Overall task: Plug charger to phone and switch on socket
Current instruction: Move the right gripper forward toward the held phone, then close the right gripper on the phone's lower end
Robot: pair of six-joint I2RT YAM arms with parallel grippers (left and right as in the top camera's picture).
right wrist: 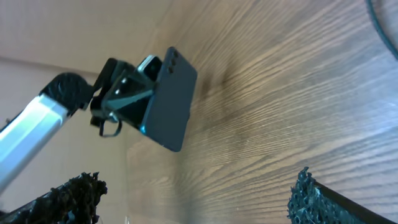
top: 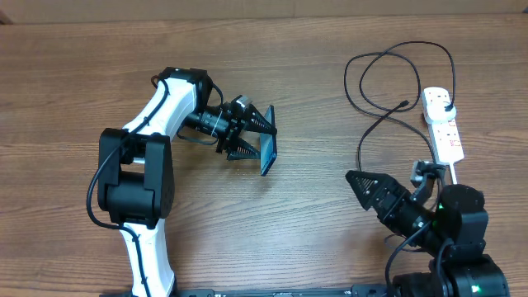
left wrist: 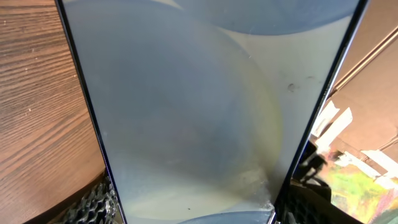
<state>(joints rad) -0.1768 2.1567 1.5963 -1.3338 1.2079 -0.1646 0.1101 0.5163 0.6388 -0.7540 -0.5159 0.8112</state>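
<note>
My left gripper (top: 252, 132) is shut on the phone (top: 269, 142) and holds it on edge above the table's middle. The pale blue screen fills the left wrist view (left wrist: 199, 112) between the fingers (left wrist: 199, 214). The right wrist view shows the phone's dark back (right wrist: 169, 102). The charger's thin black cable (top: 396, 51) lies looped at the far right; its small connector (top: 404, 103) is loose on the table and its plug (top: 445, 101) sits in the white socket strip (top: 445, 132). My right gripper (top: 386, 175) is open and empty (right wrist: 199, 186), below the connector and left of the strip.
The wooden table (top: 313, 239) runs across the whole view. The strip's thick white cord (top: 453, 172) passes close by my right arm. My left arm (top: 157, 124) lies along the left side.
</note>
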